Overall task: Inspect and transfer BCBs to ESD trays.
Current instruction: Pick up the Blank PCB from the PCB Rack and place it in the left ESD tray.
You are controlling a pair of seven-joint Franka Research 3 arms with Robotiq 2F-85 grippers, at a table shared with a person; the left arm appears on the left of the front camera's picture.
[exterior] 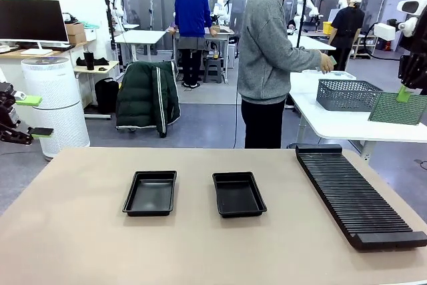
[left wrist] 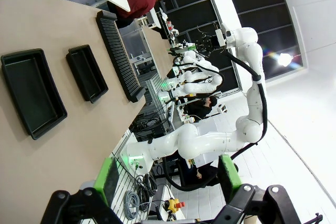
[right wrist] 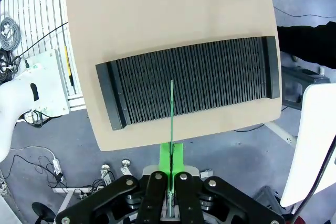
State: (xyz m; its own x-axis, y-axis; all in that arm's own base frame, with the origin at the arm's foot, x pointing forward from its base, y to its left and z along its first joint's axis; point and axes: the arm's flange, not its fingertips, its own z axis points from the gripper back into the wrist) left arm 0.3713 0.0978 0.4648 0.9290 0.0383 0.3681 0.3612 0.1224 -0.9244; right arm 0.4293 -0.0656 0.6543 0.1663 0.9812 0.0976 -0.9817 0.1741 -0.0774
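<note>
- Right gripper (exterior: 404, 93) is clamped on a BCB (exterior: 397, 109), high over the rack (exterior: 353, 195).
- Left gripper (exterior: 30, 117) has its jaws apart.
- Left tray (exterior: 151, 193) and right tray (exterior: 237, 195) lie side by side on the table (exterior: 80, 231).

On the table (exterior: 73, 245), the left tray (exterior: 150, 193) and the right tray (exterior: 238, 193) lie side by side near the middle, apart. A slotted rack (exterior: 357, 195) runs along the right edge — far edge toward near right corner. Above the rack hangs a BCB (exterior: 393, 110), clamped in the right gripper (right wrist: 171, 157). A person (exterior: 267, 51) stands behind the far edge.
</note>
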